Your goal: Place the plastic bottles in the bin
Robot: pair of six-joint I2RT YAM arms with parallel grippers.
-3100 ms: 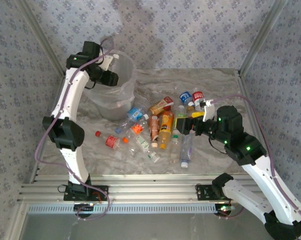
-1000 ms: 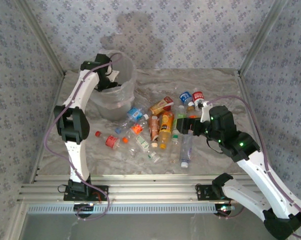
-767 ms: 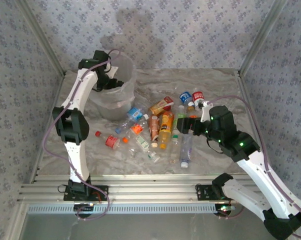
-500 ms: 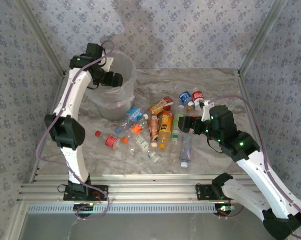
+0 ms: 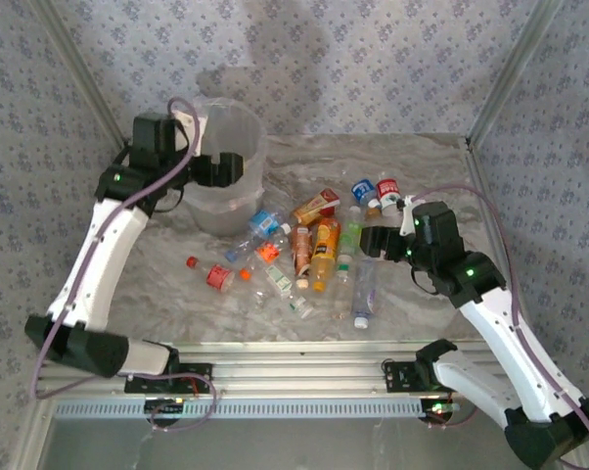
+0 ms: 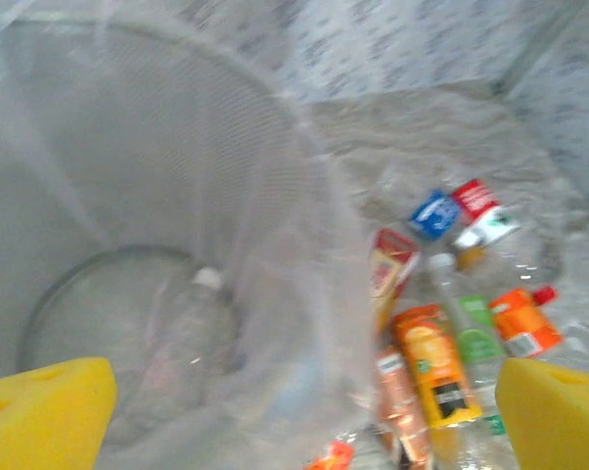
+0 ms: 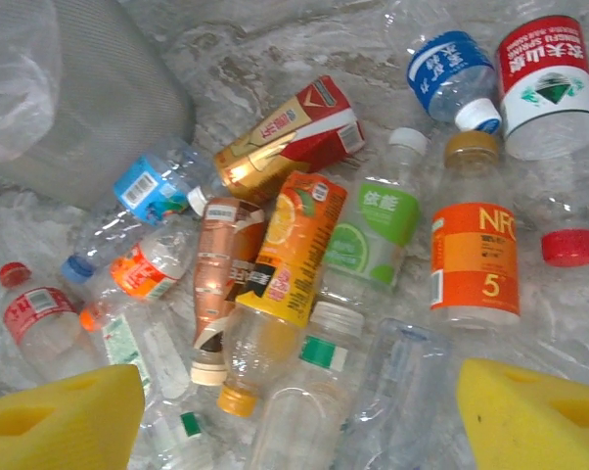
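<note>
Bottles (image 7: 293, 250) lie by the bin (image 5: 228, 211), left gripper (image 6: 299, 411) over it, right gripper (image 7: 299, 406) over them, both spread wide and empty.

Your top view is bright and evenly lit, with diffuse light and no hard-edged shadows. The marble table (image 5: 422, 166) reads pale and slightly washed out. One soft grey shadow blotch sits on the patterned back wall (image 5: 392, 59) above the bin (image 5: 226, 211). Your left wrist view is smeared and soft throughout: the bin's mesh wall and the plastic bottles (image 6: 436, 362) beside it have no clean edges. Your right wrist view is crisp, its labels legible, with white glare on the clear bottles and on the liner bag (image 7: 16, 59) over the bin.
</note>
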